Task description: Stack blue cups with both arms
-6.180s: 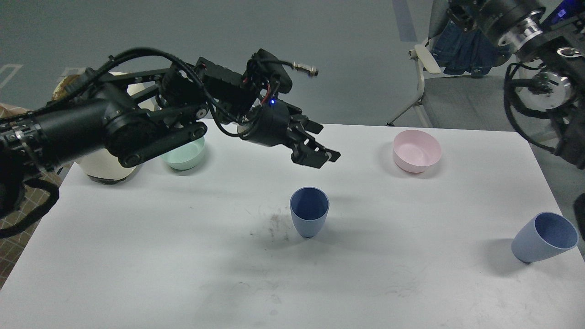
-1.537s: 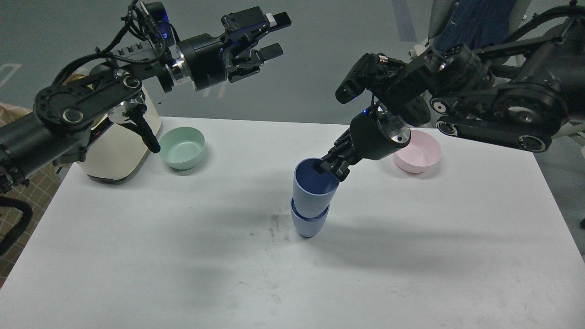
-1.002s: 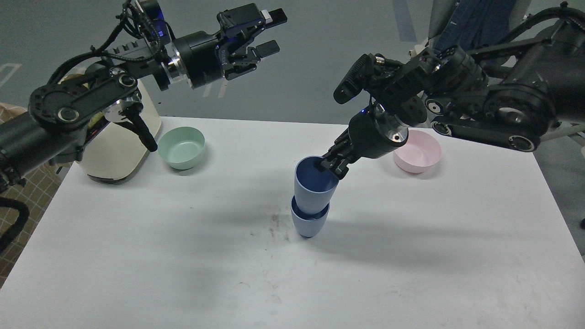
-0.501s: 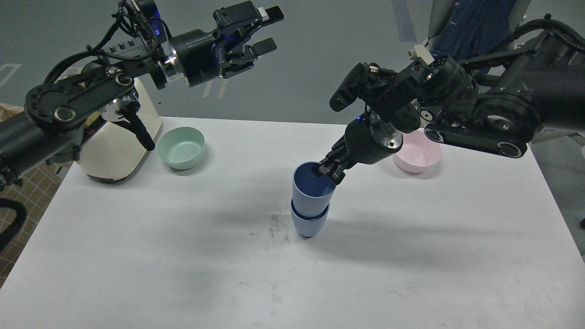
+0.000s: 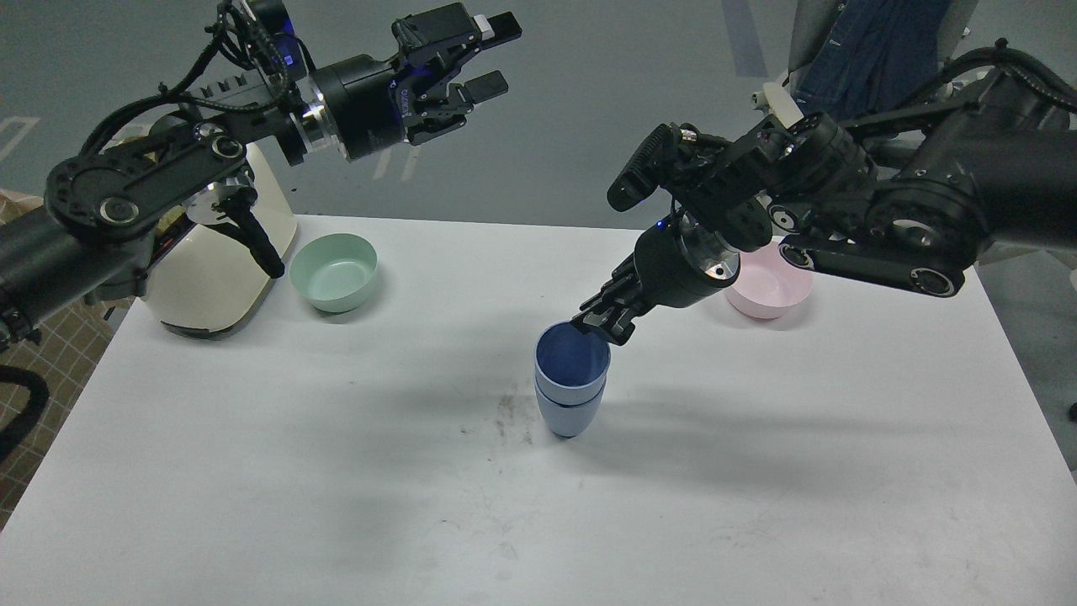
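The two blue cups stand nested at the table's middle. The upper cup sits partway in the lower cup, and a broad band of it shows above the lower rim. My right gripper hangs just over the upper cup's far right rim. Its fingers are slightly apart and hold nothing. My left gripper is open and empty, held high above the table's back left, far from the cups.
A mint-green bowl stands at the back left beside a cream-coloured appliance. A pink bowl stands at the back right, partly behind my right arm. The white table has a dark smudge left of the cups.
The upper cup has come from the table's right into the lower cup and left my right gripper, which has come down to just above the rim. My left arm has moved up and away from the cups.
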### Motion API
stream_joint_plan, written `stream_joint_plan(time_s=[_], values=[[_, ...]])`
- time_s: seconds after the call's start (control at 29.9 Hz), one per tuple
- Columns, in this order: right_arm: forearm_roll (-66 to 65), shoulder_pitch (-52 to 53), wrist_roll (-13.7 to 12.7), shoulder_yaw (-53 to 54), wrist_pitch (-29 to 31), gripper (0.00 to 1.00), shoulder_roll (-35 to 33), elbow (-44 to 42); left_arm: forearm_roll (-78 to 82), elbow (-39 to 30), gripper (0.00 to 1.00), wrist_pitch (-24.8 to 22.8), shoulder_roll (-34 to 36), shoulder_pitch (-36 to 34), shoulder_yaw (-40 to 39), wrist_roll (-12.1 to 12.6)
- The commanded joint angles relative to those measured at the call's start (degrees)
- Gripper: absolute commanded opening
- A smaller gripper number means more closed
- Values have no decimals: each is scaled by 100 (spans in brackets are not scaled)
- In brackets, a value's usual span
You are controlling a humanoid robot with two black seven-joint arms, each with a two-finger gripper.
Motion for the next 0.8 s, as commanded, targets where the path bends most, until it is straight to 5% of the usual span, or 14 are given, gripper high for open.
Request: stream_joint_plan(time_s=[0.0,0.17,0.4,0.77], values=[[74,9,0,0,15,37,-8,0,0,8,83,0,1,-3,-8,0],[337,114,0,9,15,50,-96,-17,0,8,83,0,1,-3,-8,0],[1671,325,0,481,-2,81,-780,-693,-52,78,84,0,1,14,-8,0],[4063,-1508,0,2895,-195,95,-2021,-1370,-429,719,96,26,-131,163,-245,0]])
